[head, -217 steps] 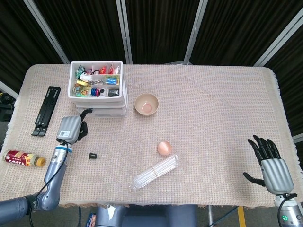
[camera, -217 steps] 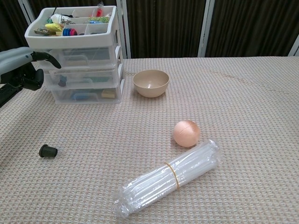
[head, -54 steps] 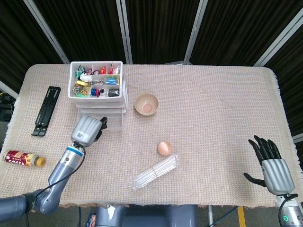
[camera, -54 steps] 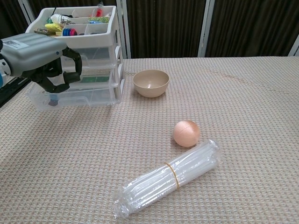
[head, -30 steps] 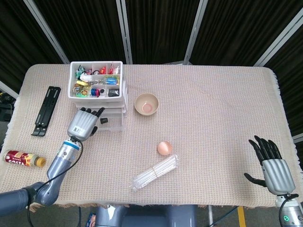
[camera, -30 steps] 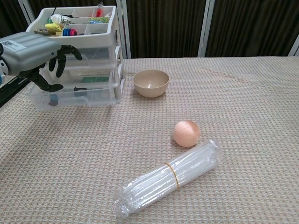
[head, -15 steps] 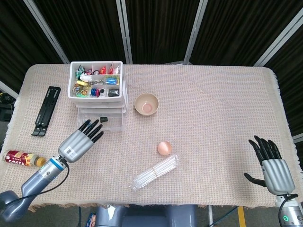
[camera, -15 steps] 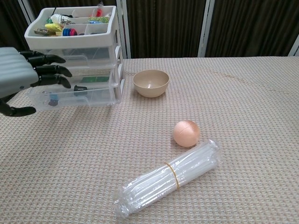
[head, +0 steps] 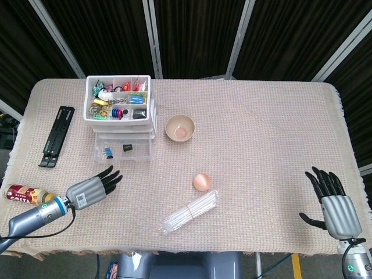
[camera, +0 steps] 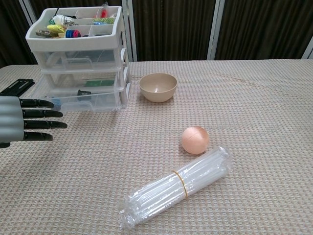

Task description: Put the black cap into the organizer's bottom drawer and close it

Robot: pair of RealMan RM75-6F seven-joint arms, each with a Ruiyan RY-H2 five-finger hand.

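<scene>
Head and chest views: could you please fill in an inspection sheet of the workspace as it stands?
Surface: table under a beige woven cloth.
Job's things: organizer at the far left; middle drawer pulled out, black cap lying inside it.
Clutter: bowl, peach-coloured ball, wrapped bundle of straws, black folding stand, bottle at the left edge.
Hands: left hand empty, fingers straight, in front of the drawer, apart from it; right hand empty, fingers spread, at the near right edge.
Cables: one black cable by the left forearm.
Surroundings: dark curtains with metal poles behind.
</scene>
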